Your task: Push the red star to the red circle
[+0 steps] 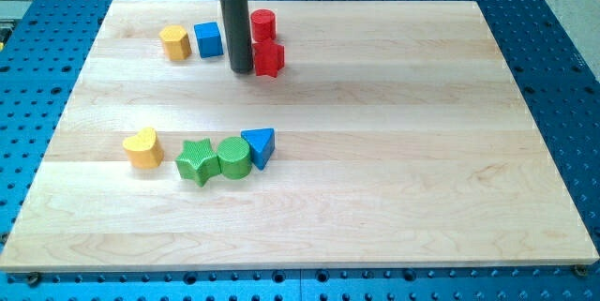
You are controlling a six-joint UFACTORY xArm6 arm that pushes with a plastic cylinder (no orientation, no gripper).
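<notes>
The red star (269, 58) lies near the view's top, just below the red circle (262, 24), a short upright cylinder; the two are close, almost touching. My tip (241, 69) rests on the board right against the star's left side, between the star and the blue cube (208, 39). The dark rod rises from the tip to the top edge of the view.
A yellow hexagon (174, 42) sits left of the blue cube. Lower on the wooden board (394, 170) lie a yellow heart (142, 147), a green star (195, 161), a green circle (233, 158) and a blue triangle (260, 145) in a row.
</notes>
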